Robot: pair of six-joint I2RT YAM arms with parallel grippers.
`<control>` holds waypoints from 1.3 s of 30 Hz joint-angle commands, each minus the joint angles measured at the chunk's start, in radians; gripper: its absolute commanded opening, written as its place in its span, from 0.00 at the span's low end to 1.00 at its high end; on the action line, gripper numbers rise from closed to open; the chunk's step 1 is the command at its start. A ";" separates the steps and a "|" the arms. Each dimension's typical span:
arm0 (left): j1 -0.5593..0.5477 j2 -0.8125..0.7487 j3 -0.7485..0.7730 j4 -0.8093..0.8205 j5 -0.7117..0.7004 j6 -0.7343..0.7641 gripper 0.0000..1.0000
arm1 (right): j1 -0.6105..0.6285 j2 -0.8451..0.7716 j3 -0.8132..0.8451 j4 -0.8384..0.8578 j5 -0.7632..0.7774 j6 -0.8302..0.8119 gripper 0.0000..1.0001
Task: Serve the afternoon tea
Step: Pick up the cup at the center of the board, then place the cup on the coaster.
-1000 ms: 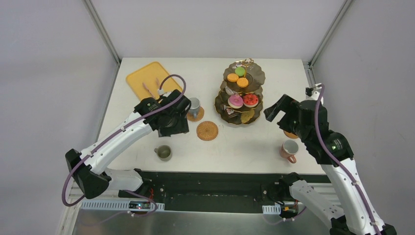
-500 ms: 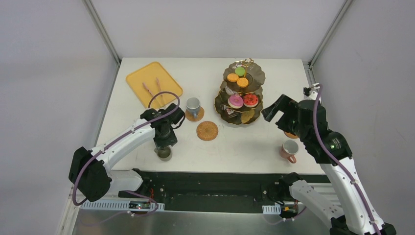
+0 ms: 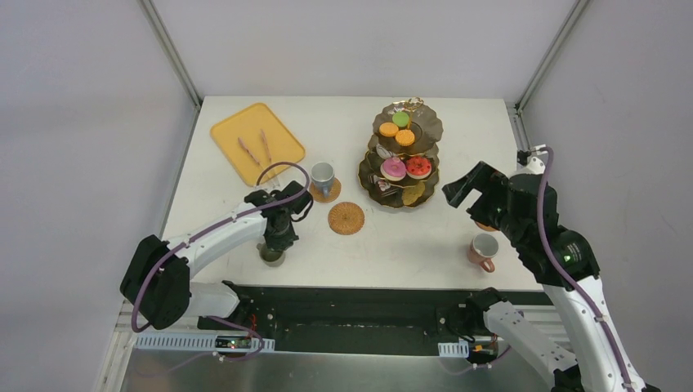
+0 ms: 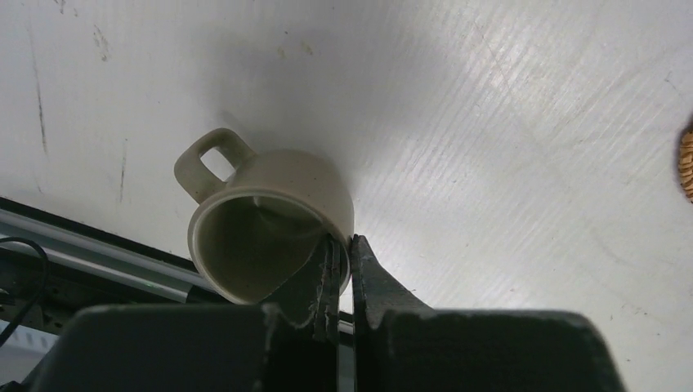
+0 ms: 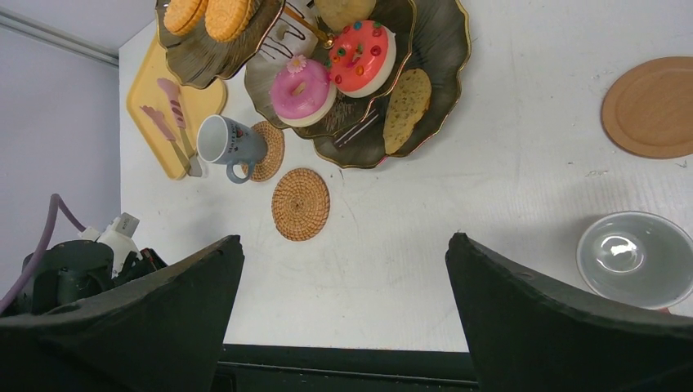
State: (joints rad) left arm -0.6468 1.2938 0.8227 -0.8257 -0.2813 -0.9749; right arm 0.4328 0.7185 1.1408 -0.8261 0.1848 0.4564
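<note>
One mug is in hand: the olive mug (image 4: 270,216), well to the near left of the three-tier stand (image 5: 441,49), has its wall clamped by the left gripper (image 4: 343,245). The right gripper (image 5: 343,238) hangs spread wide and empty right of the stand. Next, I'd judge, comes a level lift onto the bare woven coaster (image 3: 346,218) nearer the stand; the pinch's firmness I can't see.

The three-tier stand (image 5: 445,49) held macarons (image 3: 389,129) on top, doughnuts (image 3: 394,168) beneath; the grey-blue mug (image 3: 324,175) sat on a coaster (image 5: 268,155) beside it, the pink mug (image 3: 484,248) stood near right — the olive mug (image 4: 286,175) was pinched by its rim in the left gripper (image 4: 343,245)
</note>
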 commanded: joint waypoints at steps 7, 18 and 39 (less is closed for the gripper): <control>-0.162 0.078 0.210 0.039 0.011 0.147 0.00 | 0.003 -0.030 0.026 -0.020 0.037 0.012 0.99; -0.240 0.363 0.480 0.190 0.065 0.328 0.00 | 0.004 -0.049 0.036 -0.053 0.071 0.021 0.99; -0.240 0.607 0.663 0.199 0.081 0.400 0.00 | 0.003 -0.051 0.032 -0.105 0.126 0.048 0.99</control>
State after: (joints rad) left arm -0.8890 1.8744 1.4437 -0.6254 -0.2016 -0.5903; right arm 0.4328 0.6685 1.1576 -0.9264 0.2886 0.4900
